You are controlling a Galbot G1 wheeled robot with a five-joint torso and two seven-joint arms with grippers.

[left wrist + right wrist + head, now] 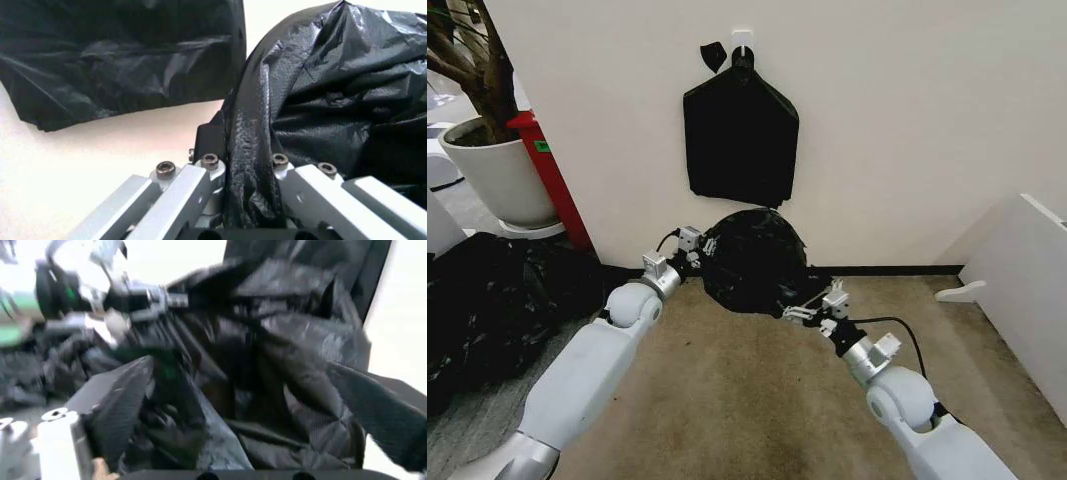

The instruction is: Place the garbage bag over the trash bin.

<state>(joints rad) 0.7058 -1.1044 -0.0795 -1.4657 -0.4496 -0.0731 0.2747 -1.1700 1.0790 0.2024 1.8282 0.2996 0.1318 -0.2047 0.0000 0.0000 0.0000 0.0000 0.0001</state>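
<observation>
The garbage bag is a glossy, wrinkled black mass spread into a round shape low against the wall. My left gripper is shut on its left edge. In the left wrist view a fold of the garbage bag runs between the fingers of my left gripper. My right gripper is closing on the bag's lower right edge. The right wrist view has the garbage bag bunched between the fingers of my right gripper, with the left gripper beyond. The trash bin is hidden behind the plastic.
A flat black bundle of bags hangs from a wall hook above. A white plant pot and a red stand are at the left, with black sheeting on the floor. A white panel stands at the right.
</observation>
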